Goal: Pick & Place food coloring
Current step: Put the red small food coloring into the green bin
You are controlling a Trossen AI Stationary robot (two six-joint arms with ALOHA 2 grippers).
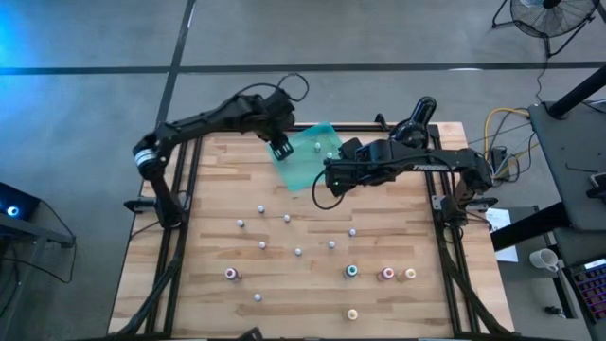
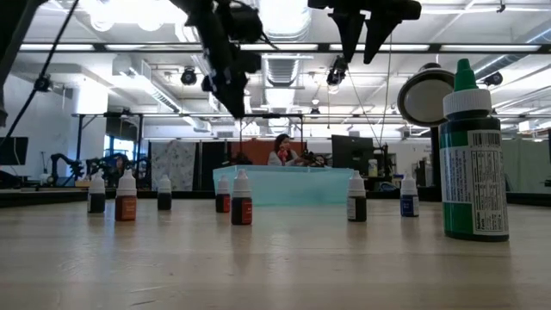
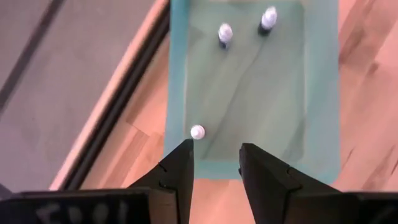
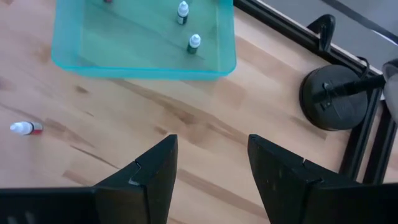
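Above teal tray (image 3: 317,93): left gripper (image 3: 216,163) spread, empty; risks toppling bottle (image 3: 198,132) at near rim if lowered.

The right arm reads 'TROSSEN'; the bottle (image 2: 471,155) label is illegible

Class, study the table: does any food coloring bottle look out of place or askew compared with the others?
No. Each food coloring bottle on the wooden table, outside the teal tray, stands upright. The bottles in the tray stand upright, as do those seen from table height, so none looks knocked over.
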